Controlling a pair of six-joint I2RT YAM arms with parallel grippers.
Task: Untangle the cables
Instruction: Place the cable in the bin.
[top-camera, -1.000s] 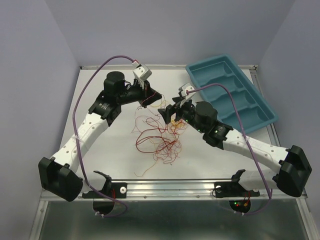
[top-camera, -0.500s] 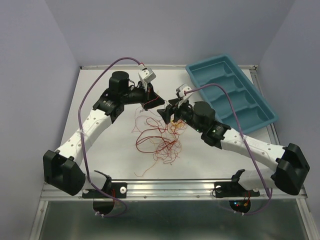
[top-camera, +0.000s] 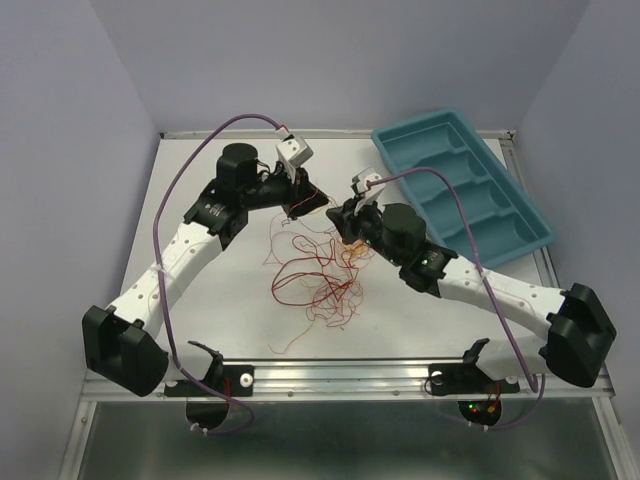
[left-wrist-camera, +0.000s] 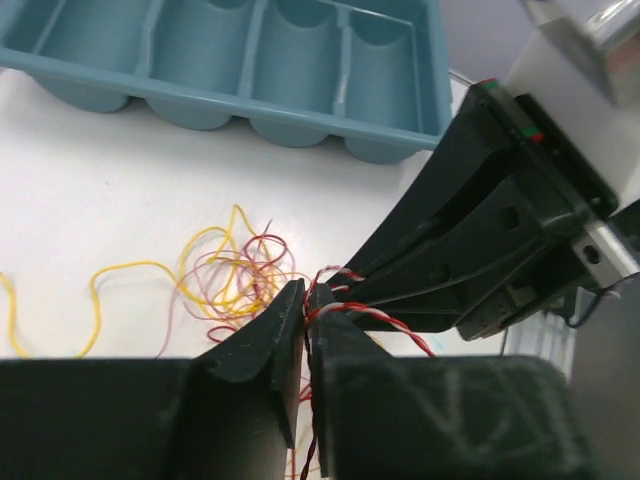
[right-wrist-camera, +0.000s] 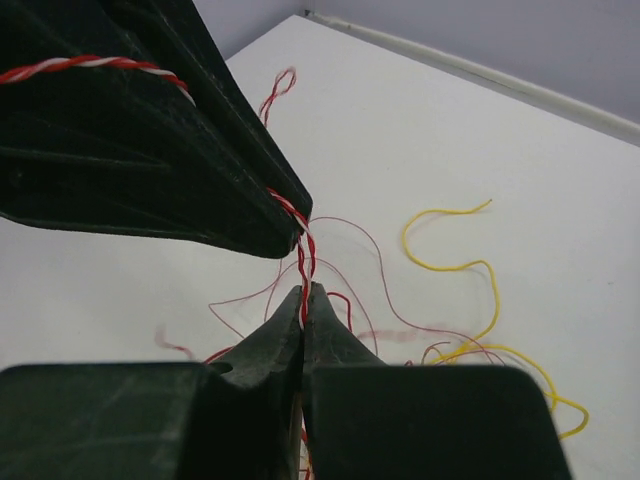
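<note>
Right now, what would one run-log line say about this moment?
left jaws: just opening on red-white cable | right jaws: shut on same cable, tip to tip | tangle: lying on table

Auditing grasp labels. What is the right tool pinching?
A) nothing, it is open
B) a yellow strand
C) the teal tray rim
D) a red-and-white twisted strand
D: the right wrist view shows the right tool shut on the red-and-white twisted strand at its tips.

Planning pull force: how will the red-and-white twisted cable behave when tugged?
Probably floppy and very light: the red-and-white twisted cable is thin and curves between the left tool and right tool. Likely to snag, since loose loops tangle nearby.
</note>
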